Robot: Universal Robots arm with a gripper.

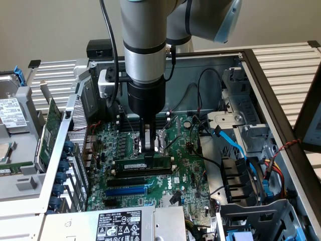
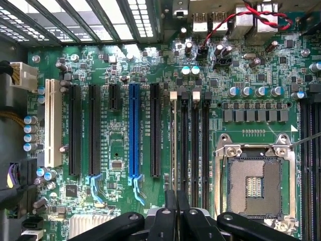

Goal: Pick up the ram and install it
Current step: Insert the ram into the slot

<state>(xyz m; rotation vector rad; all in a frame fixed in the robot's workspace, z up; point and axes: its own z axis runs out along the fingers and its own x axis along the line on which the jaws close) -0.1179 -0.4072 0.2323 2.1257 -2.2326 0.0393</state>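
Note:
The ram (image 1: 134,164) is a long thin green stick with a white label, standing on edge in the memory slot row on the motherboard (image 1: 185,165). My gripper (image 1: 149,147) comes straight down onto its top edge, near its end on the exterior view's right, with the fingers drawn close together on it. In the wrist view the ram (image 2: 173,145) shows edge-on as a thin line running out from between the black fingertips (image 2: 169,211) of my gripper (image 2: 176,208). Empty black memory slots (image 2: 195,145) lie right beside it.
An open CPU socket (image 2: 256,186) sits next to the memory slots. Black expansion slots (image 1: 138,179) and a blue slot (image 1: 125,191) lie in front of the ram. A green expansion card (image 1: 50,125) stands at the exterior view's left. Blue cables (image 1: 235,145) and drive bays crowd the exterior view's right.

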